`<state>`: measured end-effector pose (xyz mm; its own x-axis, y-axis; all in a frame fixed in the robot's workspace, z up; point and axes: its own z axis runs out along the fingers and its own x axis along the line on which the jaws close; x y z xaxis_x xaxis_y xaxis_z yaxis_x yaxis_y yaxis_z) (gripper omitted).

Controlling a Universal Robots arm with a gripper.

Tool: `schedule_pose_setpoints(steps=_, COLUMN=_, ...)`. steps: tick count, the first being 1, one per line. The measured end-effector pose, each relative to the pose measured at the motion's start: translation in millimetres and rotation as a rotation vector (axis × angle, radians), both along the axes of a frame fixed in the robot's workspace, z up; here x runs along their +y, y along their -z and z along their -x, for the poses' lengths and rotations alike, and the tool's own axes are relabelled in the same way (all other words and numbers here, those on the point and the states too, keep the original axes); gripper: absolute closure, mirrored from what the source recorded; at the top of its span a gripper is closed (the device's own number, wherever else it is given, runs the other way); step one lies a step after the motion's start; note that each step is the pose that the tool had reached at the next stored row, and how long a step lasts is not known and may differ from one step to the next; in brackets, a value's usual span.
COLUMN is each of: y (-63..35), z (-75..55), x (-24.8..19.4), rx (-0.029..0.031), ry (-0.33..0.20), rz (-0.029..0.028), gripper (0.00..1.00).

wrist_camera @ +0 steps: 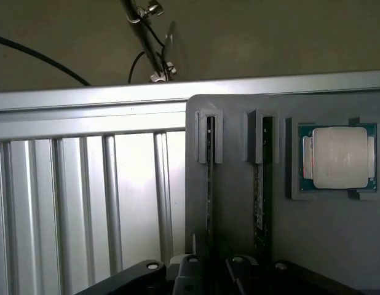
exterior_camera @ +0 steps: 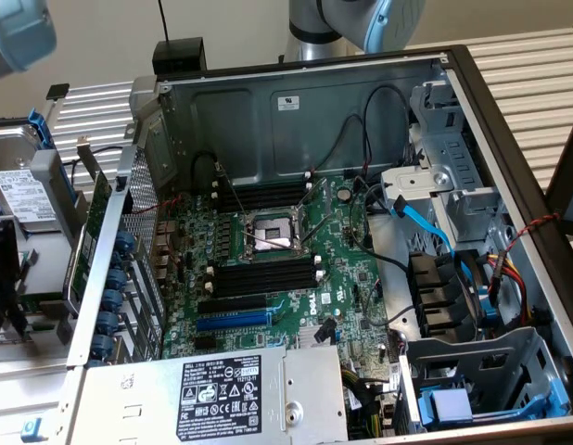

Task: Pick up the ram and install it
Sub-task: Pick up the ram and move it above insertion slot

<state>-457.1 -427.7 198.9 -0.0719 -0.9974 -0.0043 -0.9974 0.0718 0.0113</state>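
wrist view: ram stands on edge in tray, long axis running straight from gripper; finger state can't be told.

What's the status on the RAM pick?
Gripper over grey holder tray, at one edge-on RAM stick. Second stick alongside. Motherboard slots empty.

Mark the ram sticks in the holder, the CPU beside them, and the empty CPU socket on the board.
ram stick (wrist_camera: 210, 184), wrist view, thin top edge, standing in gray holder.
second ram stick (wrist_camera: 260, 196), wrist view, top edge.
CPU (wrist_camera: 339, 157), wrist view, metal lid centre.
CPU socket (exterior_camera: 271, 234), exterior view, socket centre.
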Motion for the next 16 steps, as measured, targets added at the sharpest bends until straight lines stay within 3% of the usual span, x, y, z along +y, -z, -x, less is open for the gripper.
schedule_pose_setpoints(steps=2, y=0.1, z=0.1, x=-0.1, rx=0.0004, ry=0.0, rz=-0.0023, gripper=0.87)
schedule_pose_setpoints(steps=5, y=-1.4, z=0.3, x=-0.1, rx=-0.0003, ry=0.0, rz=-0.0051, gripper=0.87)
schedule_pose_setpoints(steps=16, y=-49.7, z=0.6, x=-0.1, rx=0.0001, ry=0.0, rz=-0.005, gripper=0.87)
